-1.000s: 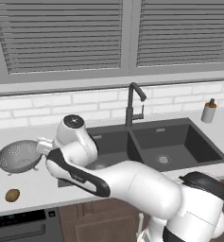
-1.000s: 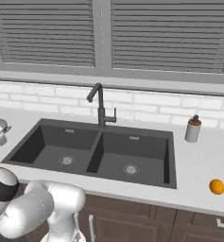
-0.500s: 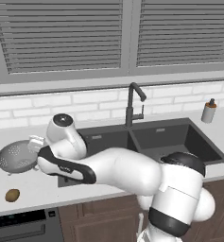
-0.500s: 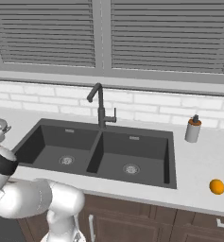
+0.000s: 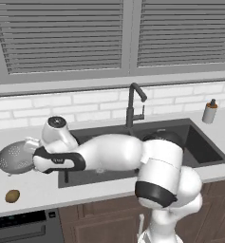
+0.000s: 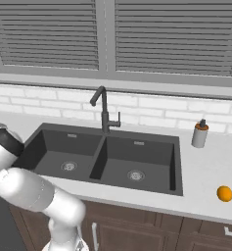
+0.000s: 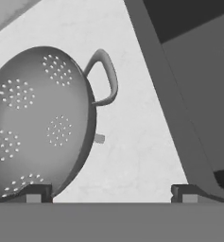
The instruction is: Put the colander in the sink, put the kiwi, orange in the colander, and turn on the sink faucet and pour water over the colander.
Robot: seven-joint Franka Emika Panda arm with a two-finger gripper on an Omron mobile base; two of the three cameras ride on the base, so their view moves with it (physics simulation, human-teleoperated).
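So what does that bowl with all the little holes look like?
The colander is a round, shiny grey metal bowl with clusters of tiny holes and a loop handle on its side. It sits upright and empty on the pale counter left of the sink. The open gripper hovers beside it, not touching.

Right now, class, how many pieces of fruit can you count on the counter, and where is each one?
2. The kiwi lies on the counter left of the sink, in front of the colander. The orange sits on the counter right of the sink. None looks hidden.
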